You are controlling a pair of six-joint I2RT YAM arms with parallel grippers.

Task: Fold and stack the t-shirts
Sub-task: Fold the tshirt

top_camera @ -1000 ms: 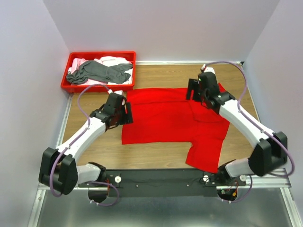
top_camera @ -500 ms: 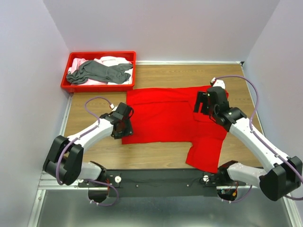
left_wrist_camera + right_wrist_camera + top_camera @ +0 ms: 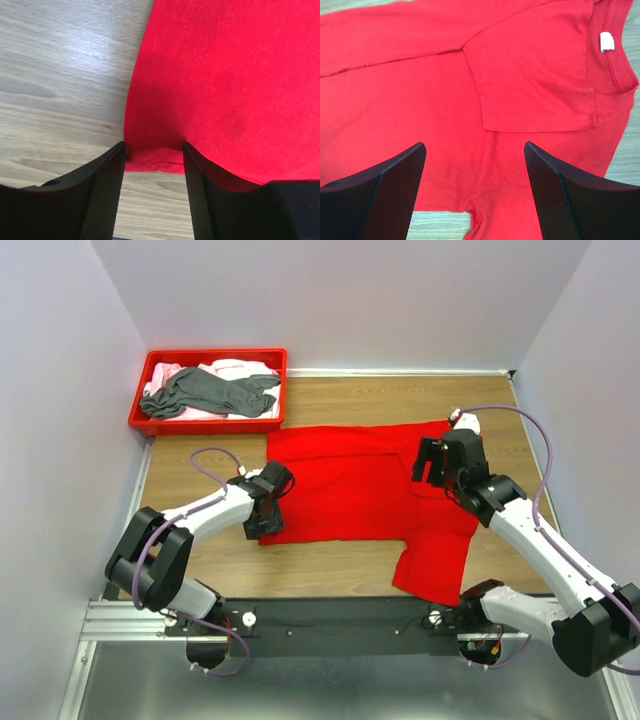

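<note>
A bright red t-shirt (image 3: 340, 490) lies spread flat on the wooden table, one sleeve hanging toward the near edge. My left gripper (image 3: 262, 524) is low at the shirt's near left corner. In the left wrist view it (image 3: 153, 150) is open, with the hem corner of the red shirt (image 3: 225, 75) lying between its fingers. My right gripper (image 3: 437, 462) hovers open over the shirt's right part. In the right wrist view it (image 3: 474, 145) holds nothing, above the red cloth (image 3: 420, 90), a folded-in sleeve and the white neck label (image 3: 606, 41).
A red plastic tray (image 3: 210, 425) stands at the back left with a dark grey shirt (image 3: 205, 392) on top of pale pink ones (image 3: 235, 368). White walls close in on three sides. Bare wood (image 3: 190, 455) shows left of the shirt.
My left gripper has moved down the shirt's left edge to its near left corner. My right gripper has moved right and nearer over the shirt. The shirt lies as before.
</note>
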